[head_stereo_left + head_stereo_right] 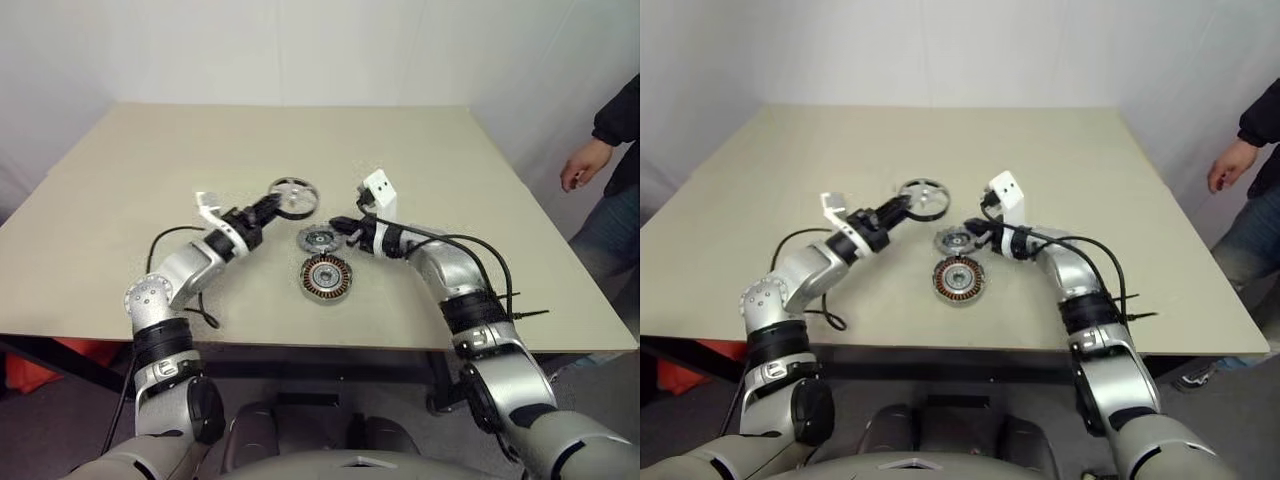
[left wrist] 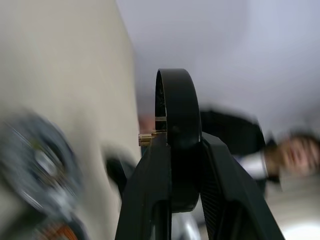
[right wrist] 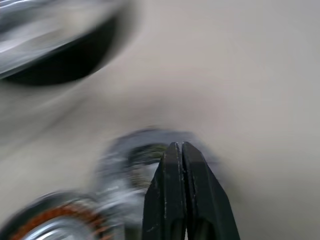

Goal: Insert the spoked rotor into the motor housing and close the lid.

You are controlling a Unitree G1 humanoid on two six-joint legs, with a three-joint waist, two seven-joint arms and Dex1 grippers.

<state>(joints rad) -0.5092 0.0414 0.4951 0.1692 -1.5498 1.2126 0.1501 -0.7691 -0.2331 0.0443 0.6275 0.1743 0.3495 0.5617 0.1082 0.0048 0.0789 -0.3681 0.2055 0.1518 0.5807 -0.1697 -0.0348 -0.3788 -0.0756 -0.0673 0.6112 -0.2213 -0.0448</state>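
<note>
My left gripper [image 1: 274, 206] is shut on the rim of the spoked rotor [image 1: 293, 197], a thin silvery wheel held roughly level above the table. In the left wrist view its dark rim [image 2: 175, 115] is pinched between the two fingers. The lid [image 1: 318, 239], a grey notched disc, lies flat just behind the motor housing [image 1: 326, 277] with its copper windings. My right gripper [image 1: 346, 228] is shut with nothing in it, its tips at the lid's right edge. In the right wrist view the closed fingertips [image 3: 172, 150] overlap the blurred lid [image 3: 135, 160].
The beige table [image 1: 130, 200] carries nothing else besides a black cable [image 1: 200, 310] from my left arm near its front edge. A person stands past the table's right side, a hand [image 1: 580, 165] hanging at table height.
</note>
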